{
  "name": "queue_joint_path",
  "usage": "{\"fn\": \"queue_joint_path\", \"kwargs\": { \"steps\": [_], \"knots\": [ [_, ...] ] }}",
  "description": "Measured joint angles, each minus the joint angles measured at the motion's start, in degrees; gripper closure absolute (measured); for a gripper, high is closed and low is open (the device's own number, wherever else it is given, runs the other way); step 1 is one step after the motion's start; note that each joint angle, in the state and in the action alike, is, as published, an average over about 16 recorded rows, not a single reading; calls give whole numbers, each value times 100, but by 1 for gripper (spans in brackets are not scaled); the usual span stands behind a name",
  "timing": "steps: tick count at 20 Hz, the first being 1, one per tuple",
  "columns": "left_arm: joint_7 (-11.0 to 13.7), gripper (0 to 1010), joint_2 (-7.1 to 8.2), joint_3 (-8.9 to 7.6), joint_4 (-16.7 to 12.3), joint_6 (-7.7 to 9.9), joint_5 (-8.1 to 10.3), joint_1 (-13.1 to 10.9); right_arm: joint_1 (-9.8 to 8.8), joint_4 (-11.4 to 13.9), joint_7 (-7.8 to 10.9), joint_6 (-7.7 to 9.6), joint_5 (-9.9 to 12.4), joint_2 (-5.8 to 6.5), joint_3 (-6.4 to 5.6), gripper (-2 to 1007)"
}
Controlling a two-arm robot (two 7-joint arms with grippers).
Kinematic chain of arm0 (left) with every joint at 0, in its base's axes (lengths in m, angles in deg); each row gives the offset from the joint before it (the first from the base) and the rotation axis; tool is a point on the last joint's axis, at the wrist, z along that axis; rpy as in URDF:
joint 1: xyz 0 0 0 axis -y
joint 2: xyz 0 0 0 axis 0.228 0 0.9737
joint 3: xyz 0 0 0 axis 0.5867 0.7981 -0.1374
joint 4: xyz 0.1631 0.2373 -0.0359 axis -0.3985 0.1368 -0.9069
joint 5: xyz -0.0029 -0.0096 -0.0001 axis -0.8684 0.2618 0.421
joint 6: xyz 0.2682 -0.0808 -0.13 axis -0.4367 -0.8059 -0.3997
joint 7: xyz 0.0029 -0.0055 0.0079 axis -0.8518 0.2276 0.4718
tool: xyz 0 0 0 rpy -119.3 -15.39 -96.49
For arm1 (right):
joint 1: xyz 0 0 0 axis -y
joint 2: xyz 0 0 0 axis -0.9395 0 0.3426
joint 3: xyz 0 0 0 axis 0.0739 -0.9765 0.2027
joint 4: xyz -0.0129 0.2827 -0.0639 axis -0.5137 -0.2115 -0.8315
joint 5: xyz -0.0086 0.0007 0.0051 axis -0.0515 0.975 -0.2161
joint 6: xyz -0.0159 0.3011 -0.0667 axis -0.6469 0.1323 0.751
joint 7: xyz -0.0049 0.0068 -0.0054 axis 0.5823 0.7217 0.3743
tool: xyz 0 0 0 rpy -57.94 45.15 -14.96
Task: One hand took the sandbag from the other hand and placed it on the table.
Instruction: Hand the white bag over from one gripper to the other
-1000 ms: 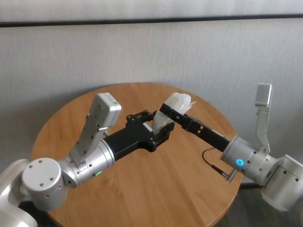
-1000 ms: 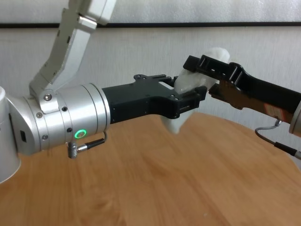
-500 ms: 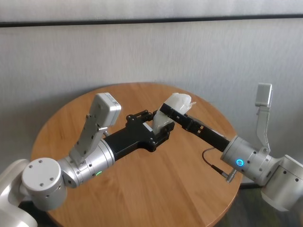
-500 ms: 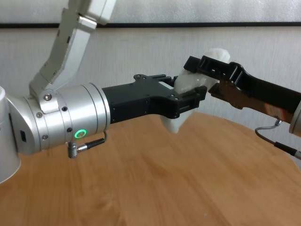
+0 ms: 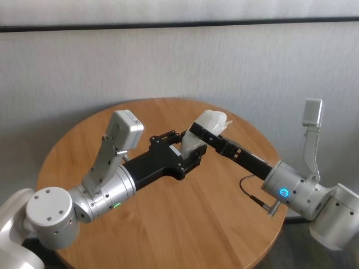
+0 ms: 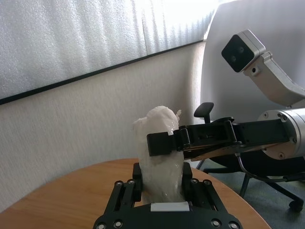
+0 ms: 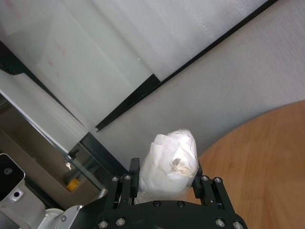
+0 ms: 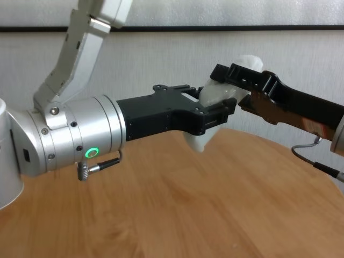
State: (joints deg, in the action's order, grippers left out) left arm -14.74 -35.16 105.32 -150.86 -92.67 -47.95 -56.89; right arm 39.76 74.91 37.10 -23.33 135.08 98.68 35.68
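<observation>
Gripping one sandbag with both grippers, mid-air over the table

Both my grippers are clamped on the sandbag at once. It hangs above the table, not touching the wood; the chest view shows a clear gap under its lower end.

My left gripper, black on the thick silver wrist with the green ring light, reaches in from the near left. Its fingers pinch the lower half of the bag from both sides.

My right gripper, the slim all-black one, comes in from the right. It grasps the bag's upper half. In the left wrist view one of its fingers lies as a black bar across the front of the bag, just above my left fingers. In the right wrist view the bag sits squeezed between the two finger bases, its crumpled top poking out past them.

Bag orientation: standing roughly upright, tilted a little toward the far right in the head view, top end free. It sits over the far-middle part of the table, between the two arms.

A thin grey cable loops off my right arm over the right side of the table. A white wall with a dark horizontal strip runs behind the table.
</observation>
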Motion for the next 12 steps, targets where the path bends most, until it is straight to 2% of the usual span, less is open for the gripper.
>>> {"fn": "queue_joint_path", "kwargs": {
  "steps": [12],
  "knots": [
    [0,496,0,0,0,0,0,0,-2,1,-1,-4,-2,0,-3,383]
  ]
}}
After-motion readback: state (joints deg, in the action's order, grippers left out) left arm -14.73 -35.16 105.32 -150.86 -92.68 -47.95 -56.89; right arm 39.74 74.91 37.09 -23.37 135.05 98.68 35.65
